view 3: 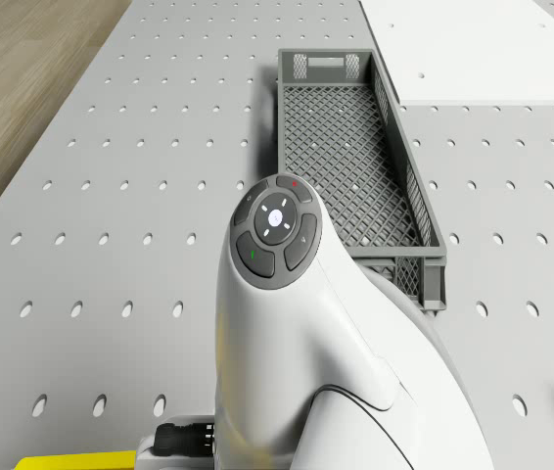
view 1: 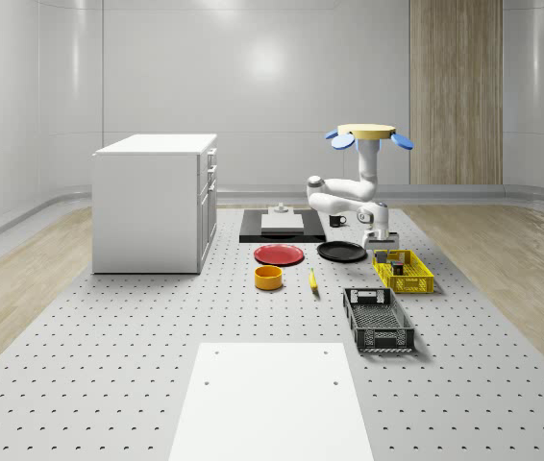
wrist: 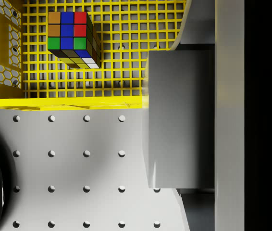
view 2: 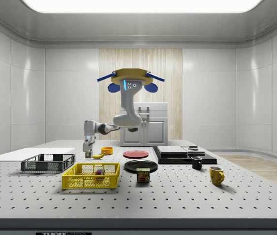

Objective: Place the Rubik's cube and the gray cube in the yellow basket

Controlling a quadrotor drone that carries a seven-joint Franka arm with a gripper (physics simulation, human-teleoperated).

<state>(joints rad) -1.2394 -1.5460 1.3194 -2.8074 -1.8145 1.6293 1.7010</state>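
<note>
Multicoloured Rubik's cube (wrist: 72, 38) already inside yellow mesh basket (wrist: 126, 29). Plain gray cube (wrist: 179, 120) clamped in end effector (view 2: 87, 152) above basket rim; drone hovers over bench (view 1: 109, 365); release remains.

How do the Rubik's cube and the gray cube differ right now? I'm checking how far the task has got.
The Rubik's cube is multicolored; the gray cube is plain gray. The Rubik's cube lies free inside the yellow basket, while the gray cube is held between the fingers of the gripper, straddling the basket's rim above the table. Both are cubes.
</note>
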